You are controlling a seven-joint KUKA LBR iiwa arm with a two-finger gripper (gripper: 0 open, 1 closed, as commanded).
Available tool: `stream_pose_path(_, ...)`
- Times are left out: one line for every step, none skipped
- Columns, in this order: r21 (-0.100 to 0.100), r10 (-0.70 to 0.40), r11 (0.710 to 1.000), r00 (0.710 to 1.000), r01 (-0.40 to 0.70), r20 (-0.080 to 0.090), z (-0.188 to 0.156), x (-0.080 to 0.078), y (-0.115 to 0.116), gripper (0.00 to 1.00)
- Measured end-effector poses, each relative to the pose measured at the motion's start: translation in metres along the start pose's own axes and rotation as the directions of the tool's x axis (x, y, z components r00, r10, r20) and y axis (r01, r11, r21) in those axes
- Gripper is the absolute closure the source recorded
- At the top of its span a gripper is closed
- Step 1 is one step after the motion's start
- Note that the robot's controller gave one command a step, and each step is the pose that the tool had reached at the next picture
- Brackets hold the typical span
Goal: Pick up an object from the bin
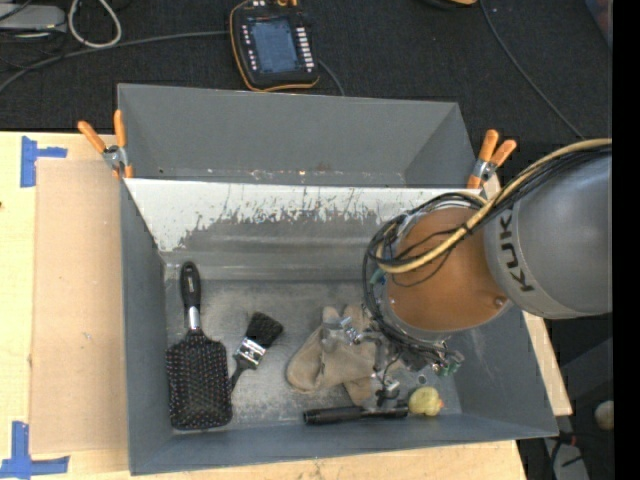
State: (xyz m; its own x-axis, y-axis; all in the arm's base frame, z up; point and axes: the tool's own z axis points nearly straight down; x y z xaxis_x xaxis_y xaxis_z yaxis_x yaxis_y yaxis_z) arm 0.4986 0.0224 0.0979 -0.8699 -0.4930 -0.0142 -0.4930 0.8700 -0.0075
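1. Camera view: the grey metal bin [290, 143] has smooth sloping walls and a scuffed, speckled floor.
2. At 8 o'clock on the floor lies a black paddle hairbrush [197, 380], its pad studded with bristles and its handle pointing to 12.
3. Just right of it is a small black brush [256, 338] with a shiny metal collar.
4. Near the middle, a limp tan cloth [322, 363] sits crumpled and soft.
5. A slim black pen [355, 415] lies flat at 5 o'clock, and a knobbly yellow lump [426, 400] at 4.
6. The gripper [386, 383], below the arm's rounded orange cover [440, 273], is low at the cloth's 3 o'clock edge, between cloth and lump.
7. Whether it is parted or clenched, I cannot tell.
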Motion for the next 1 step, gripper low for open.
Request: stream_pose_path(0.008,-0.374,0.928,0.928,0.374,0.006,0.027,-0.0036,-0.0084,0.0)
